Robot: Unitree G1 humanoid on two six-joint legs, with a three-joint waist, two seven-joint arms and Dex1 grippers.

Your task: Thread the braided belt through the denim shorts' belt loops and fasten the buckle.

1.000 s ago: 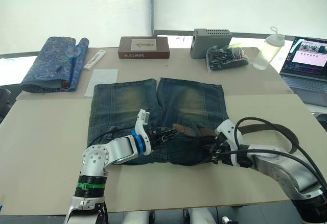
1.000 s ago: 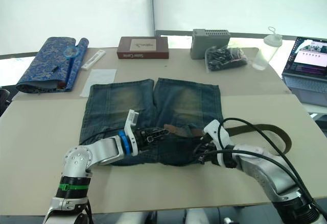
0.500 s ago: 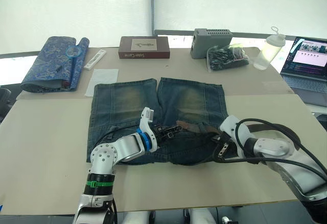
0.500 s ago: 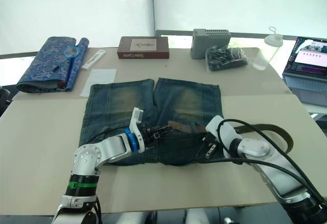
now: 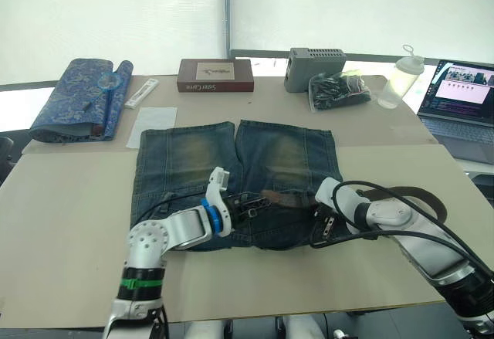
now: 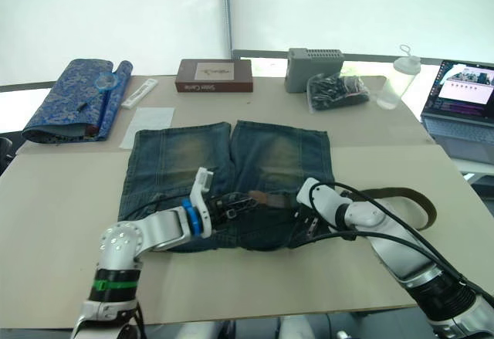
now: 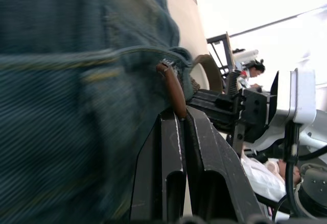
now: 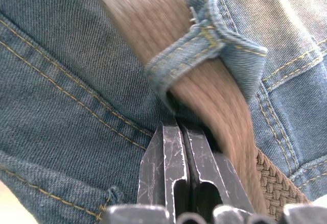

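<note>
From the head camera, the faded blue denim shorts (image 5: 231, 177) lie flat on the beige table (image 5: 69, 223), waistband nearest the robot. The long dark brown braided belt (image 5: 289, 198) runs along the waistband and loops off to the right onto the table. The left gripper (image 5: 255, 205) pinches the belt's free end; the right gripper (image 5: 318, 227) rests on the waistband. In the left wrist view, the black fingers (image 7: 171, 147) clamp the brown tip. In the right wrist view, the belt passes under a narrow blue denim belt loop (image 8: 204, 45), with the right fingers (image 8: 176, 155) pressed together just beside it.
</note>
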